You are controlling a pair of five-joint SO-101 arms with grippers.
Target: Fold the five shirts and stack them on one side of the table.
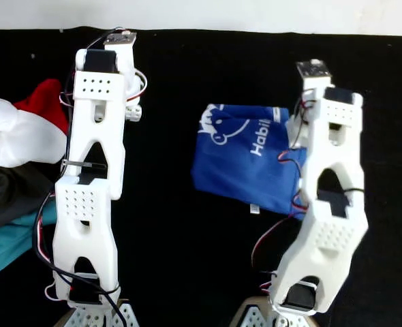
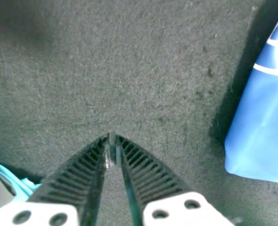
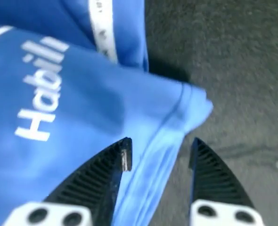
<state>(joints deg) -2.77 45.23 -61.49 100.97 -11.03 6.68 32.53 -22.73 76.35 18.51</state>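
Note:
A folded blue shirt with white print lies on the black table between the two arms. My right gripper is open just above the shirt's edge, and a fold of that hem lies between the two fingers. My left gripper is shut with nothing in it, low over bare black cloth. The blue shirt lies off to its side. At the table's left edge sits a loose pile: a white shirt, a red shirt, a dark grey shirt and a teal shirt.
The black table cloth covers the whole surface and ends at a white strip along the far edge. Red and black cables hang along both arms. A corner of the teal shirt shows beside the left gripper.

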